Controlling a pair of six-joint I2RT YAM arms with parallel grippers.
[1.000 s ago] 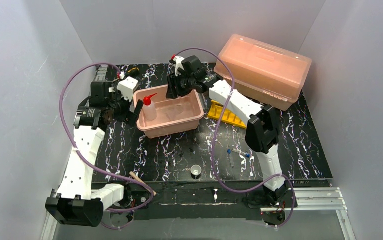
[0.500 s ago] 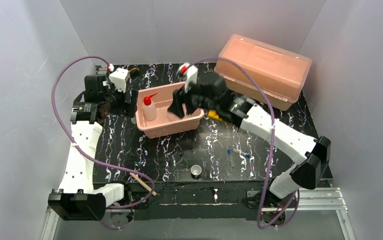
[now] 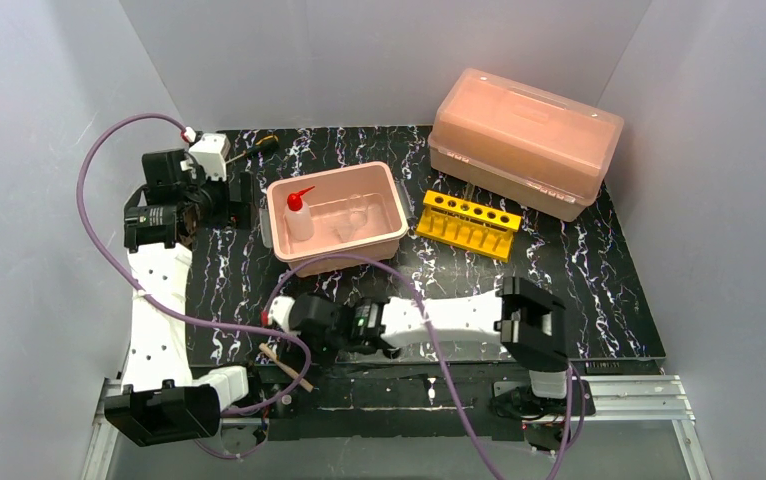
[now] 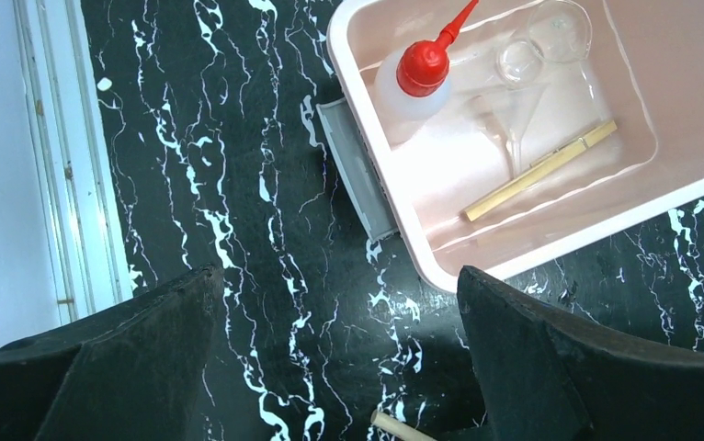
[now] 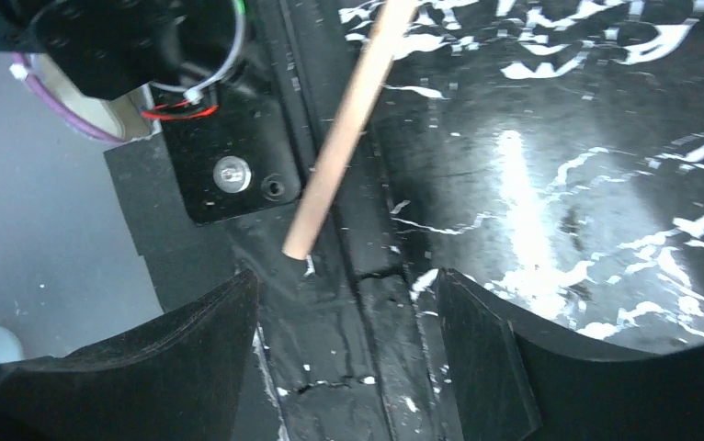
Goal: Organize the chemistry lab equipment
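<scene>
I work in a robot lab cell. Plain pale walls (image 3: 359, 60) box in my black marbled table (image 3: 599, 290) on three sides. My left arm (image 3: 159, 300) and right arm (image 3: 459, 318) mount by the metal rail (image 3: 629, 392) at its near edge, and a yellow rack (image 3: 467, 222) stands on it.

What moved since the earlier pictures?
The right arm swung from above the pink tub down to the near edge; its open fingers now hover by the wooden stick. The left arm backed away leftward. The squeeze bottle, yellow rack and lidded box stayed put.
</scene>
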